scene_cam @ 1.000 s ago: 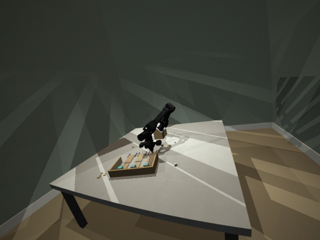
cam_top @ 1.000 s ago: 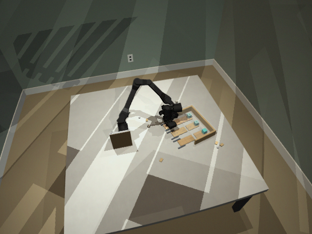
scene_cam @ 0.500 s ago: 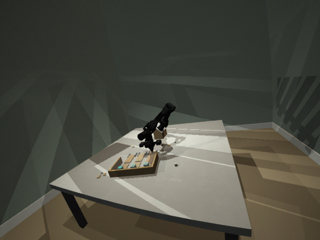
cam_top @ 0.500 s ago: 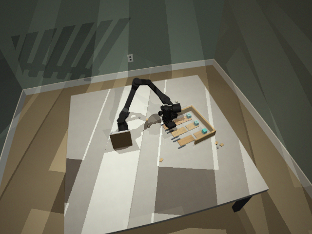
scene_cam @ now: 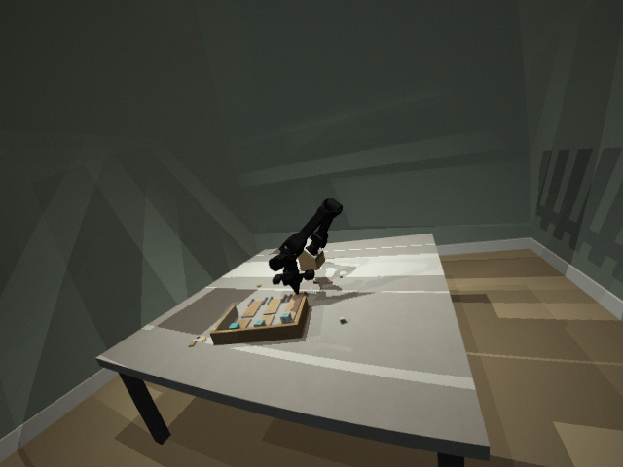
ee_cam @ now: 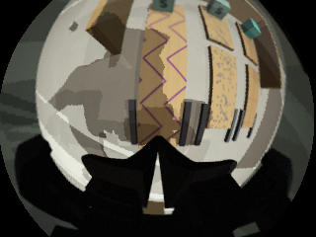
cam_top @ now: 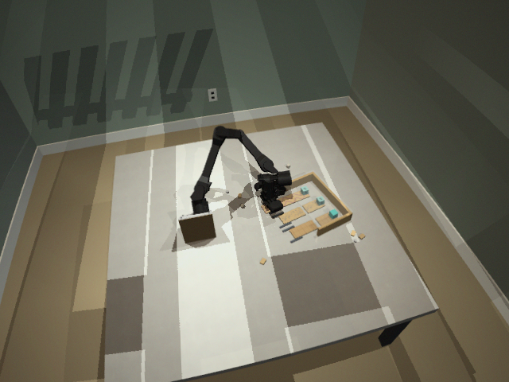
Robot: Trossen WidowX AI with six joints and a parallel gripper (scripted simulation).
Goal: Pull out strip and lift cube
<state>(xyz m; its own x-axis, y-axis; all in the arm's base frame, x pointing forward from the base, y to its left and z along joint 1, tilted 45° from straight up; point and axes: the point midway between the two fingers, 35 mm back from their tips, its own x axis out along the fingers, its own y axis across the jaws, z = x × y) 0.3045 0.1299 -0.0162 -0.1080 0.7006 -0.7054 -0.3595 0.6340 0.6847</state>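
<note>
Gripper (cam_top: 276, 213) (scene_cam: 297, 292) (ee_cam: 158, 138) pressed together, pinching nothing, at the near end of the zigzag strip (cam_top: 296, 199) (scene_cam: 291, 305) (ee_cam: 163, 74). That strip, 1 piece, is apparently the right 1 of 3; pulling it out remains. Beyond, at its far end, sits the S-marked cube (cam_top: 305, 190) (scene_cam: 285, 317) (ee_cam: 163, 5), inside the wooden frame (cam_top: 332, 195) (scene_cam: 261, 336) (ee_cam: 271, 64), unlifted. Both task stages look undone.

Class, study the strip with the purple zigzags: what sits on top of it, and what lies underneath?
A cube marked S sits at the far end of the zigzag strip. Whatever is underneath cannot be seen; the strip covers it.
</note>
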